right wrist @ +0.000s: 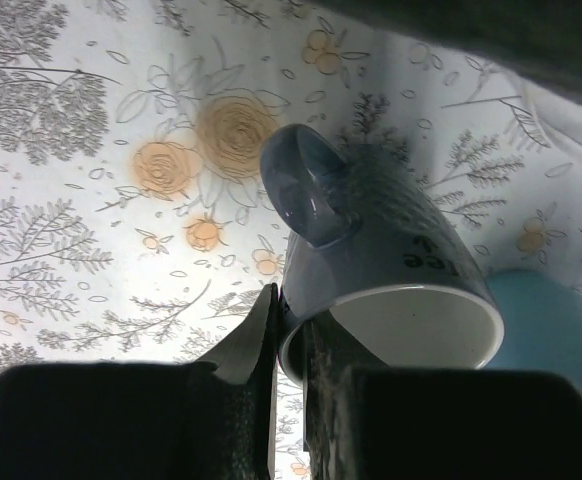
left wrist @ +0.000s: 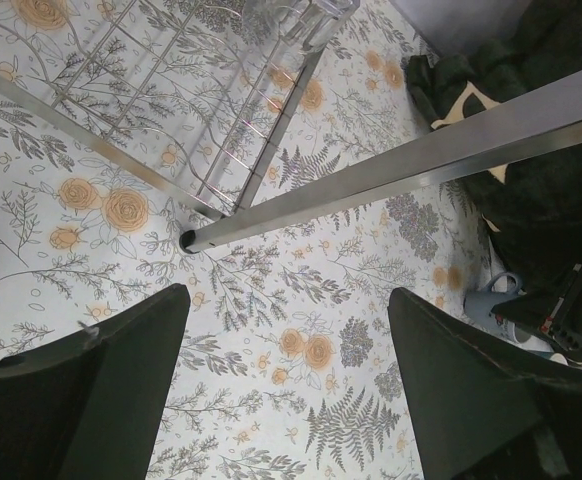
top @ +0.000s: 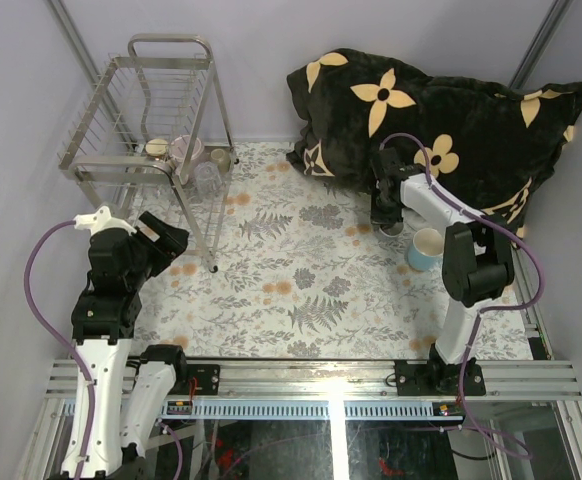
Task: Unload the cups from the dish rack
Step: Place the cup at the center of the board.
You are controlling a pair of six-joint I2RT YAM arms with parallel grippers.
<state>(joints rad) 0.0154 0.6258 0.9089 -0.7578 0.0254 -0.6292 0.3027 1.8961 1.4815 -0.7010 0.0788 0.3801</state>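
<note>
The dish rack (top: 161,110) stands at the far left. It holds a cream-and-brown cup (top: 156,148), a pale pink mug (top: 185,150) and a clear glass (top: 208,178). My left gripper (top: 169,240) is open and empty, raised by the rack's front leg (left wrist: 371,180); in the left wrist view the gripper (left wrist: 286,300) shows only tablecloth between its fingers. My right gripper (top: 388,218) is shut on the rim of a grey-blue mug (right wrist: 381,250), held tilted just above the cloth; the gripper (right wrist: 291,310) has one finger inside, one outside. A light blue mug (top: 426,248) stands upright beside it.
A black cushion with cream flowers (top: 441,120) lies at the back right, just behind the right gripper. The floral tablecloth (top: 301,270) covers the table. The light blue mug (right wrist: 556,335) is close on the held mug's right. Walls close in on both sides.
</note>
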